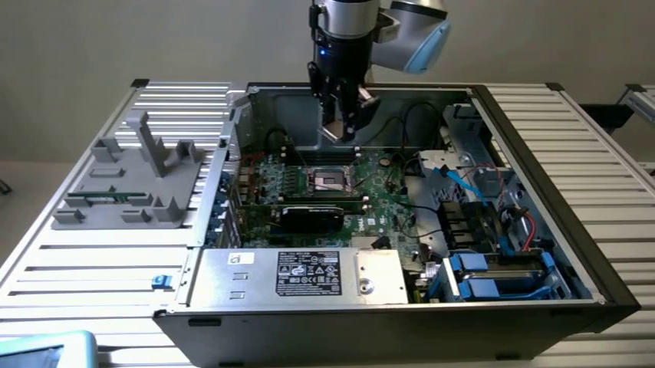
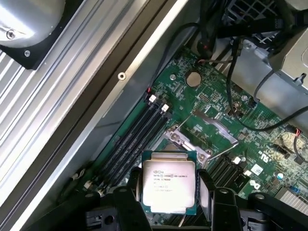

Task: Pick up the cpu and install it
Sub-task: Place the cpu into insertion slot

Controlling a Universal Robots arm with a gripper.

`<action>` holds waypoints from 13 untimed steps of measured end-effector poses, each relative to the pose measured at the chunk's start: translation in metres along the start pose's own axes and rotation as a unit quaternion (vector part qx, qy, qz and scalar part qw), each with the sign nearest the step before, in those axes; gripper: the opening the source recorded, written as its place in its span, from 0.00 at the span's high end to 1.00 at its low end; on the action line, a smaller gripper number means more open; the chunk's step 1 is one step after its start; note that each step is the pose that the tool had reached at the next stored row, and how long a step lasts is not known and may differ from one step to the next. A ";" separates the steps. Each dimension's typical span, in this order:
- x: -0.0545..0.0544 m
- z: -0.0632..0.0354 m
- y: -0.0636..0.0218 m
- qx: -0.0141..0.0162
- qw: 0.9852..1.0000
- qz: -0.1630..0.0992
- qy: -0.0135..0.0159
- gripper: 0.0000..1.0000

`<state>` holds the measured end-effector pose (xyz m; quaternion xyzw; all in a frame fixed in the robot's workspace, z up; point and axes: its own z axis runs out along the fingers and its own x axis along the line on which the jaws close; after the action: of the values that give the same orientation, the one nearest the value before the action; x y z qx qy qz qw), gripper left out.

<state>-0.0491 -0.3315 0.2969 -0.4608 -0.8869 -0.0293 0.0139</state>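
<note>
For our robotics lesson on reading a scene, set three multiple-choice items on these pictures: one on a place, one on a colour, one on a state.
1. Where is the small flat square cpu chip with the silvery metal top?
A) in the grey rack on the table
B) seated in the socket
C) between the black tool's fingers

2. What colour is the flat circuit board inside the case?
A) green
B) red
C) white

3. How is the black metal computer case?
A) shut
B) open, insides showing
C) tipped over

Answers: 1C, the fingers clasp its edges; 2A, green shows under the chip; 3B, the board lies bare.
</note>
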 end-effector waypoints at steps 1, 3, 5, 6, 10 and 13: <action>0.000 0.0002 0.0000 0.000 1.000 0.007 0.000 0.44; 0.000 0.0007 0.0000 -0.001 1.000 0.022 -0.001 0.44; 0.000 0.0012 0.0000 -0.002 0.999 0.036 -0.001 0.44; 0.000 0.0016 0.0000 -0.002 0.999 0.043 -0.002 0.44; 0.000 0.0031 -0.0001 -0.004 0.997 0.071 -0.004 0.44; 0.000 0.0045 -0.0002 -0.004 0.996 0.089 -0.006 0.44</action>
<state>-0.0491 -0.3314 0.2924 -0.5381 -0.8424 -0.0293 0.0092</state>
